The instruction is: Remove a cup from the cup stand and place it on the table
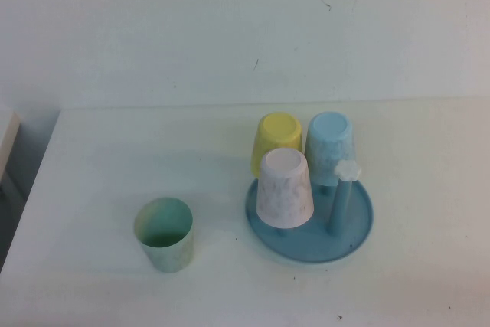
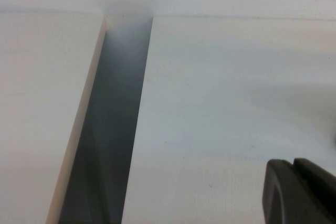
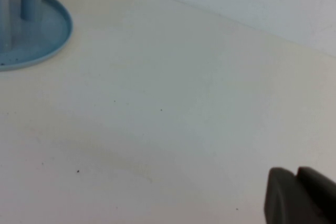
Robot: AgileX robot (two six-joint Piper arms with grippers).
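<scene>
The light blue cup (image 1: 331, 143) sits upside down on a peg at the back right of the round blue-grey cup stand (image 1: 309, 220). A yellow tumbler (image 1: 276, 140) and a pinkish-white marbled tumbler (image 1: 285, 187) also sit upside down on pegs. One peg with a white cap (image 1: 346, 170) is bare. Neither arm shows in the high view. My left gripper (image 2: 295, 184) is shut and empty over the white table (image 2: 220, 103) near its left edge. My right gripper (image 3: 297, 190) is shut and empty over the table, away from the stand's rim (image 3: 50, 38).
A pale green tumbler (image 1: 164, 233) stands upright on the table (image 1: 115, 158) to the left of the stand. A dark gap (image 2: 107, 129) separates the table's left edge from another pale surface (image 2: 37, 103). A white wall stands behind the table.
</scene>
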